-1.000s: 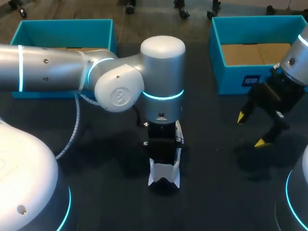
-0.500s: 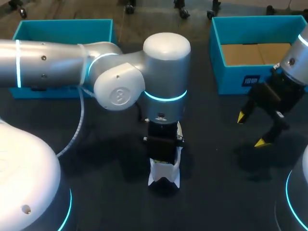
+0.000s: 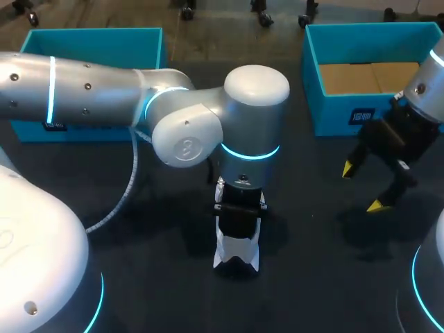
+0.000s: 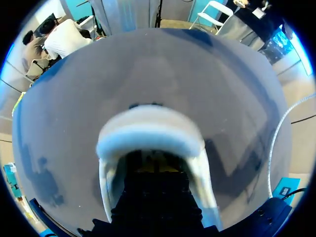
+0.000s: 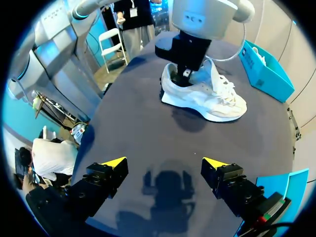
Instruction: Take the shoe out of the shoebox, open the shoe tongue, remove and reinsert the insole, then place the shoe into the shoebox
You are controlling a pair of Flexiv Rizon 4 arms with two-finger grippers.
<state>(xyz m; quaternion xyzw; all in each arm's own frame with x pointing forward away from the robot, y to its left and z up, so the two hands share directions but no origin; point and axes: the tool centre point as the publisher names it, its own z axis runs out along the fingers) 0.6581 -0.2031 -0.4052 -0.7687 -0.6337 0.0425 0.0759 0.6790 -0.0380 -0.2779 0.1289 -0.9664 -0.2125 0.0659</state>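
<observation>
Standing on the table, out of its box, the shoe [image 3: 237, 255] holds the left gripper [image 4: 155, 170] deep in its heel opening; its grip cannot be told. Right of the shoe, the right gripper [image 3: 361, 187] hovers spread and empty. Beyond the shoe sit the left box [image 3: 97, 45] and right box [image 3: 333, 118]. The insole work seems underway, and boxing remains.

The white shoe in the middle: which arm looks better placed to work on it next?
Probably left. The left end effector sits at the heel opening of the shoe. The right end effector hangs open beside the shoebox, apart from the shoe.
</observation>
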